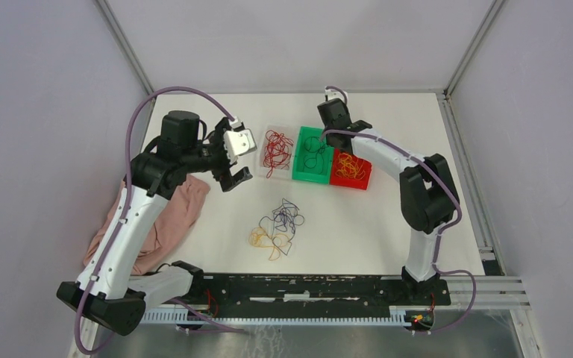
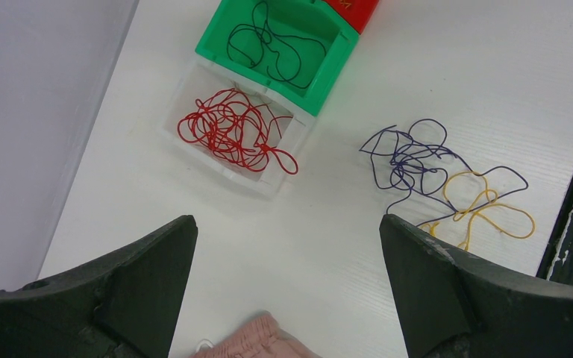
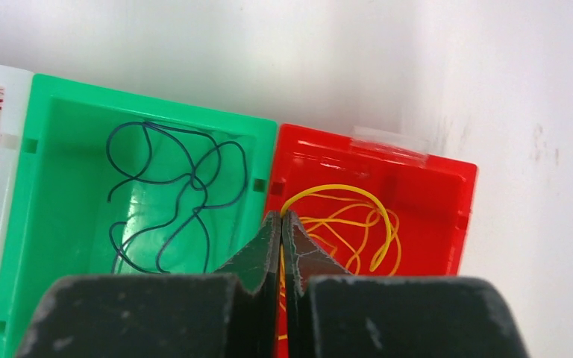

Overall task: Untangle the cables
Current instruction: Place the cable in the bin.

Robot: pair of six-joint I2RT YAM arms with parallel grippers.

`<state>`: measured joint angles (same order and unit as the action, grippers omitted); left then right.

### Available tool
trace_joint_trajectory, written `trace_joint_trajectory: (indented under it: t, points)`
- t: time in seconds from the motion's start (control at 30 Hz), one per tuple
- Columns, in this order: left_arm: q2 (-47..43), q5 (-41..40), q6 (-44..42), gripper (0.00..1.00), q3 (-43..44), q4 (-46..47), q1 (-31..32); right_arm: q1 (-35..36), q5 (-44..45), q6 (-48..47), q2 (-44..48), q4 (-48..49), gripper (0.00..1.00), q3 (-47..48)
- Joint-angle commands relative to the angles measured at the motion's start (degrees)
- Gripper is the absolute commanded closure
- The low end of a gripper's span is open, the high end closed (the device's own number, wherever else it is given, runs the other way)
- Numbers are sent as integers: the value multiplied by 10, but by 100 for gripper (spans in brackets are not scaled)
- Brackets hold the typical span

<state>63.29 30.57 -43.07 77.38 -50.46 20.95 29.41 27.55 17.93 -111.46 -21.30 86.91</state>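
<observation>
Shut tight, tips pressed together: right gripper [image 3: 281, 218], poised over the wall shared by green bin [image 3: 60, 186] and red bin [image 3: 448, 194]. Just left of the tips, one dark cable [image 3: 171, 194] looped in the green bin. Just right, meeting the tips in view, yellow cables [image 3: 351, 224] in the red bin. Grip on any yellow strand: cannot tell.

Spread wide, holding nothing: left gripper [image 2: 287, 224], above bare table [image 2: 328, 298]. Ahead of it to the left, red cables [image 2: 231, 130] heaped in white bin [image 2: 272, 183]. Ahead to the right, well clear of both grippers, loose tangle [image 2: 433, 175] of dark blue and yellow strands, flat on the table. Close beneath the left gripper, edge of pink cloth [image 2: 250, 339].
</observation>
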Motion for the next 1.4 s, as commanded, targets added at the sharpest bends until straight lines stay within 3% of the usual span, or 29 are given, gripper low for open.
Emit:
trace_joint_trajectory:
  t: [0.0,0.37,0.9,0.97,1.2,1.37]
  points:
    - [-13,11,13,1,17,16,-4,-20,7,17,64,29,99,-37]
    - [-15,9,11,1,21,14,-4,-68,-95,72,71,101,100,-129]
    - [-10,4,1,1,21,15,-4,-84,-173,102,-2,125,99,-124]
    - [-9,5,1,1,20,14,-4,-86,-184,104,0,127,94,-125]
    - [-8,8,3,1,28,13,-4,-95,-212,90,35,107,60,-93]
    - [-10,10,4,1,32,13,-4,-103,-220,80,49,92,56,-84]
